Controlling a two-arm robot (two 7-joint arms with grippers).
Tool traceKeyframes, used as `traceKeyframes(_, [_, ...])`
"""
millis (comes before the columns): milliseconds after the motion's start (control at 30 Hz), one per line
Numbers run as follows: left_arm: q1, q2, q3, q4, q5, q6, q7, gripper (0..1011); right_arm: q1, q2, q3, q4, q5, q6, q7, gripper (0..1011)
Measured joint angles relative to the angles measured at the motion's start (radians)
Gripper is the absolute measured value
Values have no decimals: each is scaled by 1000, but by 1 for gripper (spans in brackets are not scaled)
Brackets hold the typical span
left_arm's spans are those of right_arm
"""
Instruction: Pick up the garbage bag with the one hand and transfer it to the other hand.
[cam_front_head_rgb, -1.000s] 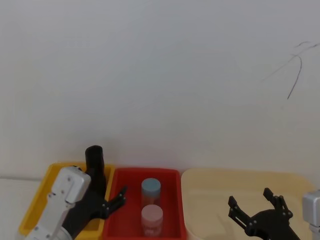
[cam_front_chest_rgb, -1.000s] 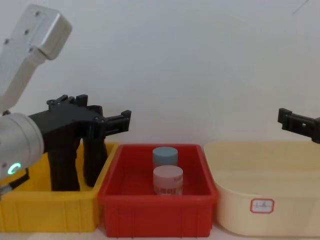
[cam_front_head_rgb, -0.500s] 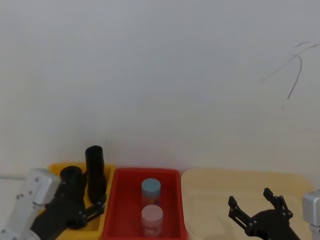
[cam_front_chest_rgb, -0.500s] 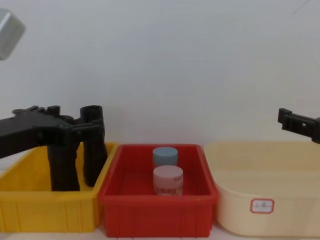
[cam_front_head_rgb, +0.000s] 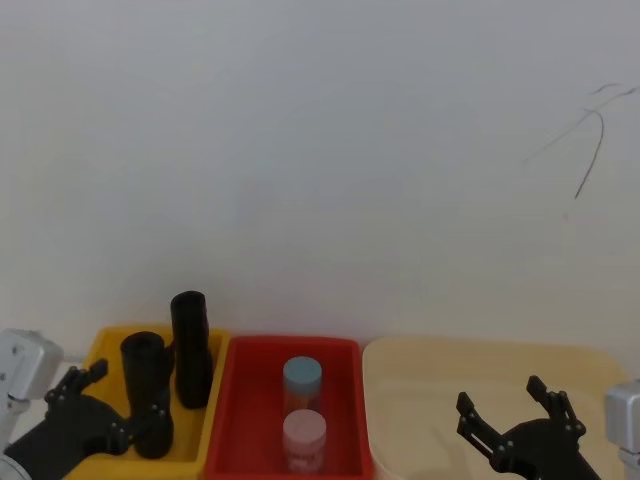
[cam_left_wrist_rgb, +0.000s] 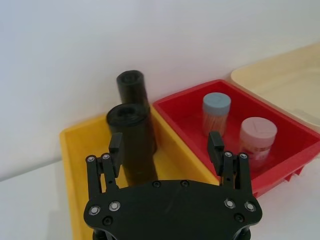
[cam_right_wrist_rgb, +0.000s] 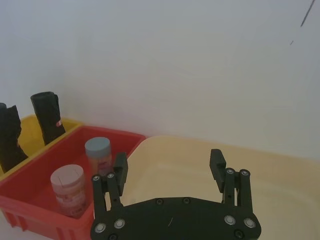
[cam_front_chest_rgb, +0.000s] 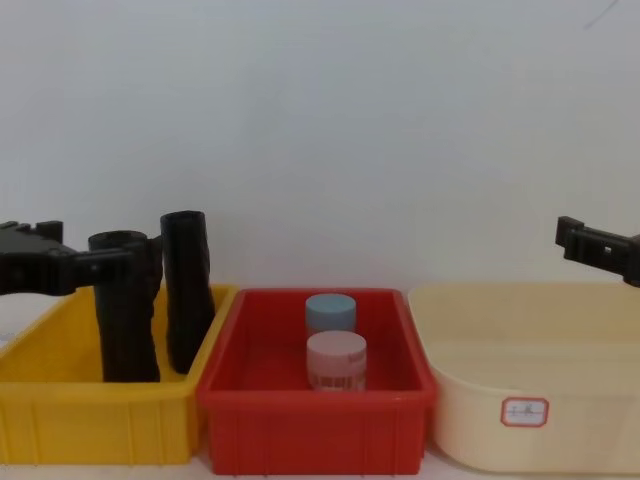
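The garbage bag is a black roll with a small red-and-white mark, seen in the right wrist view. It stands upright at the back of the yellow bin. A second black roll stands just in front of it. My left gripper is open and empty at the bin's near left corner, apart from both rolls. The right gripper hangs open and empty over the cream tub.
A red bin sits between the yellow bin and the cream tub. It holds a blue-lidded jar and a pink-lidded jar. A white wall rises close behind all three containers.
My left gripper has drawn back to the left from above the yellow bin and the red bin's edge, uncovering the front roll. Both rolls and the right gripper have stayed put.
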Motion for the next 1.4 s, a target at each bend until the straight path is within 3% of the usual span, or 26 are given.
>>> traceKeyframes(533, [-70,-13,-19,90,-17,43,-24,1002,0,0,0,0,0,0,0,1001])
traceKeyframes(1400, [-187,-77,24,232,42,72,-30,1002,0,0,0,0,0,0,0,1001])
